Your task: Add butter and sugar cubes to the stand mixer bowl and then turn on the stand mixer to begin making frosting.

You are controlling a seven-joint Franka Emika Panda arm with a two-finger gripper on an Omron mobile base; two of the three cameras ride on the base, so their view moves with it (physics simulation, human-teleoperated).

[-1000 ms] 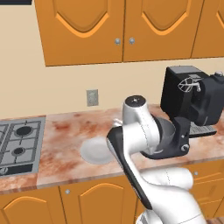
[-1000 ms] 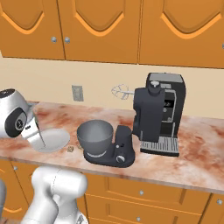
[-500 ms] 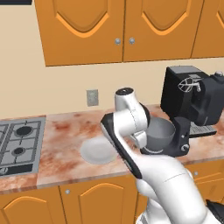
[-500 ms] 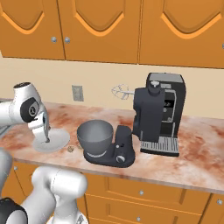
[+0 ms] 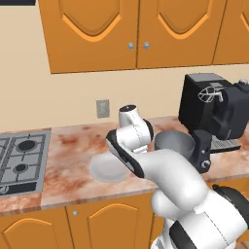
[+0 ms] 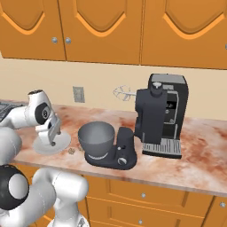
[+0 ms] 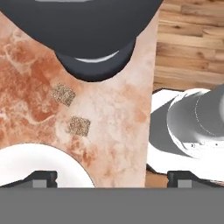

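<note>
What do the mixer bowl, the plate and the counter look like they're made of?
Stand mixer bowl: probably brushed metal, dull grey with a soft sheen. Plate: likely glazed ceramic, plain smooth white. Counter: seemingly polished stone, mottled pink and rust veining.

Swings down over the round white plate beside the grey metal stand mixer bowl (image 6: 95, 137), wide-open two-finger gripper (image 6: 52, 134) lowering.

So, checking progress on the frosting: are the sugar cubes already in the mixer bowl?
No, both sugar cubes lie on the counter between plate and mixer.
</note>
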